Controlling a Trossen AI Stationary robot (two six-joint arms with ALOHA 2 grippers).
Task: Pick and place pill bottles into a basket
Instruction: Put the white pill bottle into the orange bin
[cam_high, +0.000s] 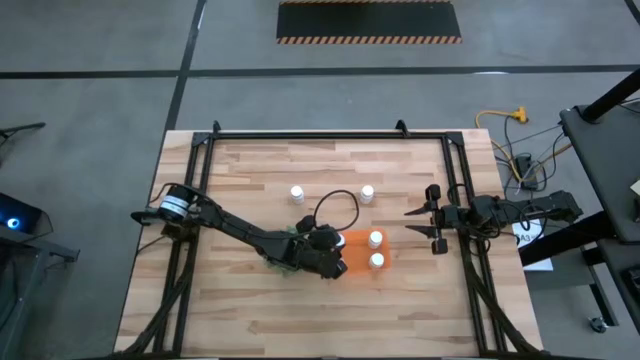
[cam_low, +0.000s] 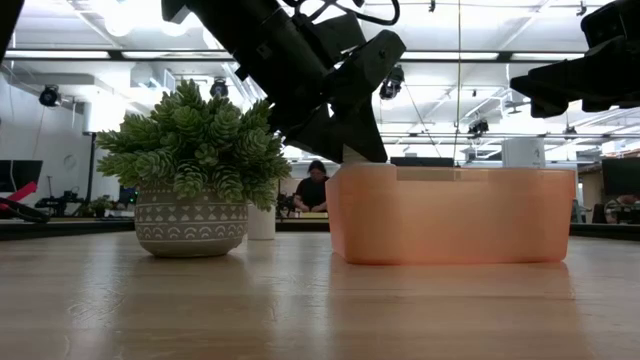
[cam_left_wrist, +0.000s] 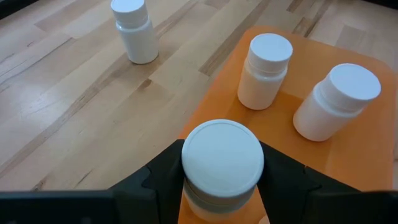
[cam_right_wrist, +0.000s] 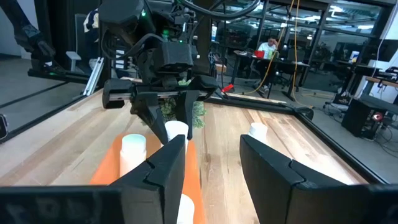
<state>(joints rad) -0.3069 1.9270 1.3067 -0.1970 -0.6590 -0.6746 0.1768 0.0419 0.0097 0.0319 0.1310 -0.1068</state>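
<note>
Clamped tight in the left gripper (cam_left_wrist: 222, 186), a pill bottle (cam_left_wrist: 222, 163) hung over the near edge of the orange basket (cam_left_wrist: 214, 106) w/ 2 more bottles inside, so it needed lowering straight down into the empty spot, while the right gripper (cam_high: 432, 225) waited open nearby.

From my console I see a potted green plant (cam_low: 195, 150) in a patterned grey-white pot (cam_low: 190, 222) standing on the wooden table (cam_high: 250, 310). Beyond the table — a person (cam_low: 313, 187) sits at a far desk. A yellow cable (cam_high: 497, 118) lies on the grey floor, and a hazard-striped black mat (cam_high: 368, 21) sits farther off.
</note>
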